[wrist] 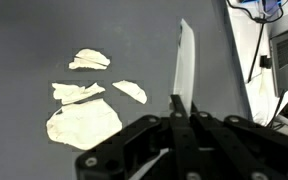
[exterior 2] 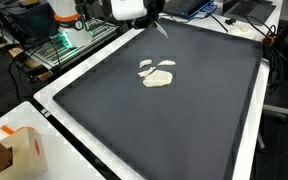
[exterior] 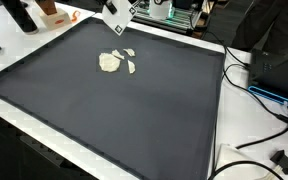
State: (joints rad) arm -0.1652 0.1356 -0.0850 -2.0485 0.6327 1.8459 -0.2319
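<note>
Gripping a thin pale strip (wrist: 185,60) that is seen edge-on, the gripper (wrist: 184,108) has its fingers pressed together on it above the dark mat (exterior: 134,115). Four pale torn pieces (wrist: 82,122) lie loose on the mat nearby, clustered together and apart from the strip.

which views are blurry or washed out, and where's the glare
Wrist view: the gripper close to the lens is dark and soft, the pale strip in its jaws catches bright light, the torn scraps on the dark mat are blurred. Both exterior views: low detail, even light on the mat, no hard shadows; the white table rim in an exterior view is nearly blown out.
</note>
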